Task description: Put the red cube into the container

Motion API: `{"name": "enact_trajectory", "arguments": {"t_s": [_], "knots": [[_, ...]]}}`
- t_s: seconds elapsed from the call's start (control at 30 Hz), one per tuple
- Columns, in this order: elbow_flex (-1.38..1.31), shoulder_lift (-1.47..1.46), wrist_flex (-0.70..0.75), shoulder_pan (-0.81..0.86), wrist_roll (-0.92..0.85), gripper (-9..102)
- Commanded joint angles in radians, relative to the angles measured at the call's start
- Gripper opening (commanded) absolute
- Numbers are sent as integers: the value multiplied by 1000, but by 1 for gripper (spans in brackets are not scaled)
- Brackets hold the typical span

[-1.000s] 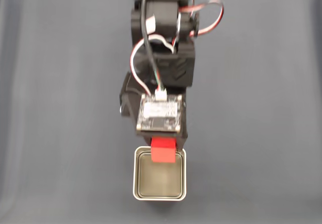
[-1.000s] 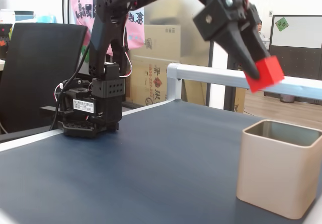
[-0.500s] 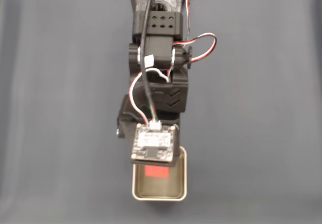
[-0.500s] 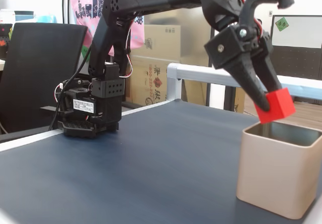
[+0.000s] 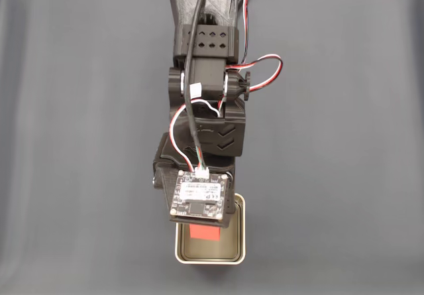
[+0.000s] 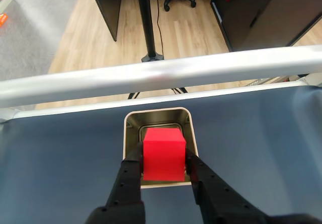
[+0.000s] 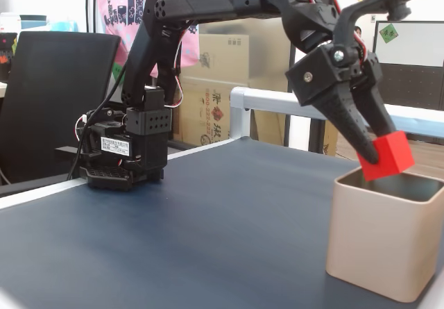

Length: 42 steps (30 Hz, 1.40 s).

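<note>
We see the claw [image 6: 163, 159] holding the red cube [image 6: 163, 153], right over the open top of the container [image 6: 158, 117]. We think letting go is all that is left.

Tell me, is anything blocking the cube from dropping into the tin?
Nothing visible does. The gripper holds the cube right above the tin's open mouth, and in a fixed view the cube sits just over the rim with only air beneath.
</note>
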Motion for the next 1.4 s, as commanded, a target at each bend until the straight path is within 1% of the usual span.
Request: {"name": "enact_trajectory", "arguments": {"t_s": [0.0,0.23,0.43,0.57,0.93,1.03,1.17,1.23,1.3,1.37], "knots": [[-15,6,-29,14,18,16],[-6,6,-63,14,18,31],[-6,6,-80,14,3,40],[-5,8,-80,14,-9,41],[-5,26,-94,14,-3,42],[-5,34,-101,14,-8,34],[-5,54,-101,11,-29,12],[17,87,-101,12,-43,4],[64,147,-100,17,-54,0],[144,236,-104,23,-64,0]]}}
